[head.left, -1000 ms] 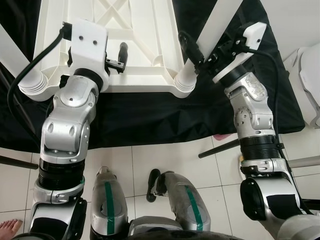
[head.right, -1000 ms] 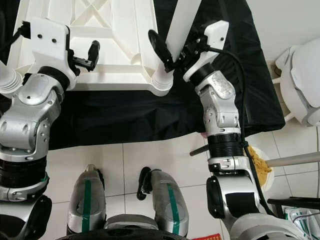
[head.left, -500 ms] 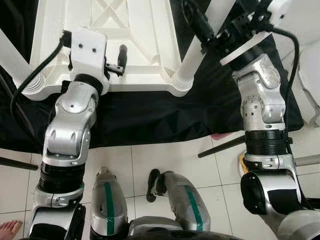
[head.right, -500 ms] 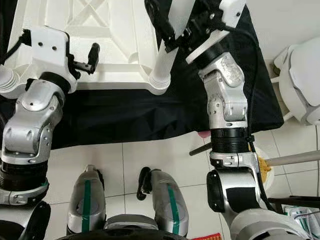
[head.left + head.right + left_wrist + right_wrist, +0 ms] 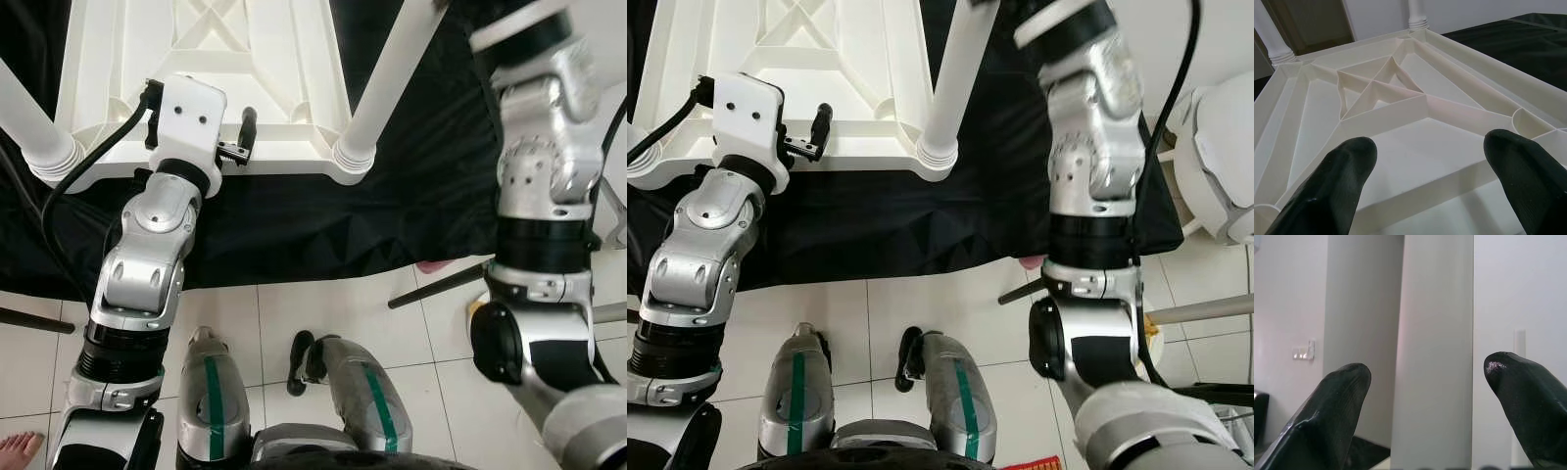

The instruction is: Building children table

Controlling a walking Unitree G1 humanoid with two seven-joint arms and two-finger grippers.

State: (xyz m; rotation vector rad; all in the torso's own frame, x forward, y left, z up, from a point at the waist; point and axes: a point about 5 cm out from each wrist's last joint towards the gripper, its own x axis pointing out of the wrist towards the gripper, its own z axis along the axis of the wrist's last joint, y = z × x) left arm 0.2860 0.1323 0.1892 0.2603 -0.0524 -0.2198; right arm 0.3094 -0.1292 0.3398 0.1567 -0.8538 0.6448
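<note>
Children's table point(image 5: 206, 88), white plastic, lies upside down on a black cloth point(image 5: 411, 206) spread over a raised surface above the tiled floor point(image 5: 323, 304), its ribbed underside facing up. I see a cross-braced pattern of ribs in the middle of that underside through my left wrist camera. Near right leg point(image 5: 377, 93) stands in its ribbed socket at the table's near right corner and rises toward my head camera. Near left leg point(image 5: 29, 122) stands likewise in the near left corner socket. Two further legs show at the far corners in the left wrist view.

My left pincer point(image 5: 1425, 181) is at the table's near edge, between the two near legs, its fingers point(image 5: 1339, 181) spread wide and holding nothing, with the near rim of the table beneath them. One black finger tip shows beside the white wrist housing in the head view, over the near rim.

My right arm point(image 5: 544, 186) reaches up beside the near right leg, its wrist leaving the top of the head view. In the right wrist view, my right pincer point(image 5: 1422, 406) is spread wide with the white leg standing between the two fingers; I see a gap on each side of the leg, so nothing is gripped.

A person's bare foot point(image 5: 18, 448) rests on the tiles at the near left.
</note>
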